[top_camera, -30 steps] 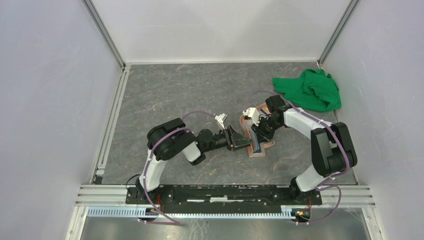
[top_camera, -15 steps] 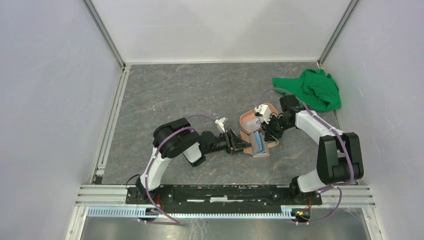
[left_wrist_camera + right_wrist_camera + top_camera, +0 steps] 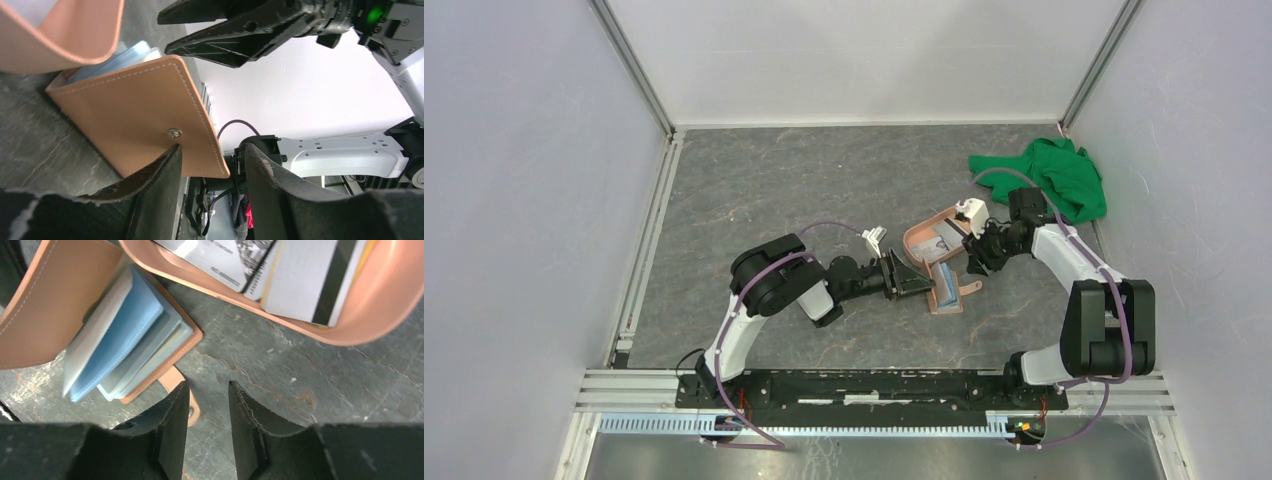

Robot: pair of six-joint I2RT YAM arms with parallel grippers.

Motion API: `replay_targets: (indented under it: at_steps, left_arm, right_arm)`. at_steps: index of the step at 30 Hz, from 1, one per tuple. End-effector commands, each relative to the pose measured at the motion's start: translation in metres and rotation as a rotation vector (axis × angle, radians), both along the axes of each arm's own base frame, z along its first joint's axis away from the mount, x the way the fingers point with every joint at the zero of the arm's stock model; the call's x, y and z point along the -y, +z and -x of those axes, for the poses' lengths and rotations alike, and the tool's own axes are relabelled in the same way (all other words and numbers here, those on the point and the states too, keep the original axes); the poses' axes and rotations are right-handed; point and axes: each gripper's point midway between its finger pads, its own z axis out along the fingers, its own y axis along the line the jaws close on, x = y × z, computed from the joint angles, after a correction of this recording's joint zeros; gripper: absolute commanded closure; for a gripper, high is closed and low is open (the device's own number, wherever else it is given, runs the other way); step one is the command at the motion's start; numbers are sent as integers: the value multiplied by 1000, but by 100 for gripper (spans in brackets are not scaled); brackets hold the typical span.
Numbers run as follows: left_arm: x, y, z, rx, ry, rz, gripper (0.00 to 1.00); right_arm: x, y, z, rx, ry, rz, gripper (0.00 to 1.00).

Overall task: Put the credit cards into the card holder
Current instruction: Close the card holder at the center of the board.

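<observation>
The left tool (image 3: pixel 212 159) stands open. Its two dark fingers are spread on either side of the lower corner of the card holder's (image 3: pixel 145 117) raised cover; whether either finger actually presses on the cover cannot be told. The right tool (image 3: pixel 207 390) is also open, with a narrow gap between its fingers. It holds nothing and hovers over bare desk (image 3: pixel 300 385), just beside the holder's snap tab (image 3: pixel 193 410).

The card holder lies open on the desk between the two tools, right by the near rim of the pink tray (image 3: pixel 360 325). It is tan and leather-like, with pale stitching along its rounded edges and a small metal stud (image 3: pixel 175 132) on the cover. Inside it, a smooth light blue card (image 3: pixel 117 335) sits among thin grey-blue leaves that fan out slightly.

In the shallow, round-edged tray, two more credit cards overlap. One is a grey-white printed card (image 3: pixel 225 260). The other is a pale card (image 3: pixel 300 280) with a black stripe and a yellow edge.

The desk is dark grey and stone-patterned, with fine veins. A crumpled green cloth (image 3: pixel 1049 180) lies behind the right arm.
</observation>
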Motion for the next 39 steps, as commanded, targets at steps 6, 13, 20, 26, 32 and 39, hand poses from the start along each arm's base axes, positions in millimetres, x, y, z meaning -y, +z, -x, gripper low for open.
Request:
replay_targets:
  at_steps: [6, 13, 20, 26, 32, 39]
  left_arm:
    - [27, 15, 7, 137, -84, 45, 43]
    - [41, -15, 4, 136, -100, -122, 41]
    - [48, -36, 4, 146, -112, -259, 41]
    - [49, -41, 1, 164, -100, -332, 41]
    - [49, -41, -1, 179, -85, -362, 44]
    - [51, -42, -2, 177, -91, -363, 48]
  right_arm:
    - [14, 16, -10, 56, -80, -71, 58]
    - [19, 45, -17, 186, -107, -136, 58]
    - [14, 78, -16, 347, -102, -256, 47]
    - [19, 46, -1, 87, -152, -353, 48]
    - [36, 22, 2, -4, -220, -318, 52]
    - [41, 4, 7, -79, -225, -285, 53]
